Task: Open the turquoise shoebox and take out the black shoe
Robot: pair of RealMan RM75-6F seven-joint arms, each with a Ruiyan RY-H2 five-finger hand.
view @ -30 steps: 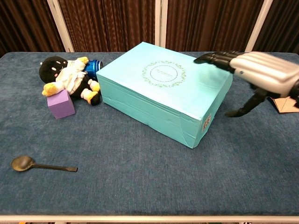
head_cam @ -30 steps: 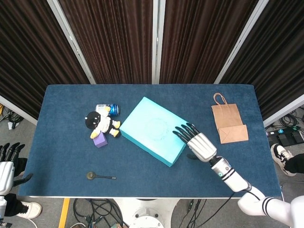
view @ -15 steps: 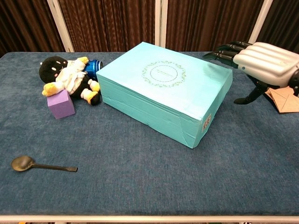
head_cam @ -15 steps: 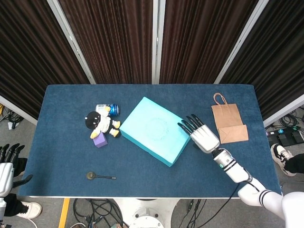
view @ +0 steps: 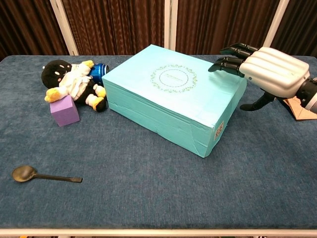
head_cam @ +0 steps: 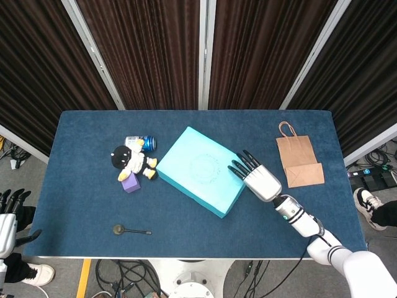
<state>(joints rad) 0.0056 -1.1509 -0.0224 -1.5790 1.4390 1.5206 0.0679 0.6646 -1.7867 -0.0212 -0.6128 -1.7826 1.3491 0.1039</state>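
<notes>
Spoon (view: pixel 43 175) lies nearest, front-left of the turquoise shoebox (view: pixel 173 94). Shoebox closed, mid-table, long axis diagonal from far-left to near-right. Right hand (view: pixel 267 69) empty, fingers spread over its right end. Plush (view: pixel 72 82) left of box. Left hand (head_cam: pixel 9 214) off-table, fingers apart.

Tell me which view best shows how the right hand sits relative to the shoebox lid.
The chest view: the right hand shows from the side, fingers spread at the far right edge of the turquoise shoebox, thumb down beside its wall. The head view shows that hand from above, overlapping the box's corner; contact isn't readable there.
</notes>
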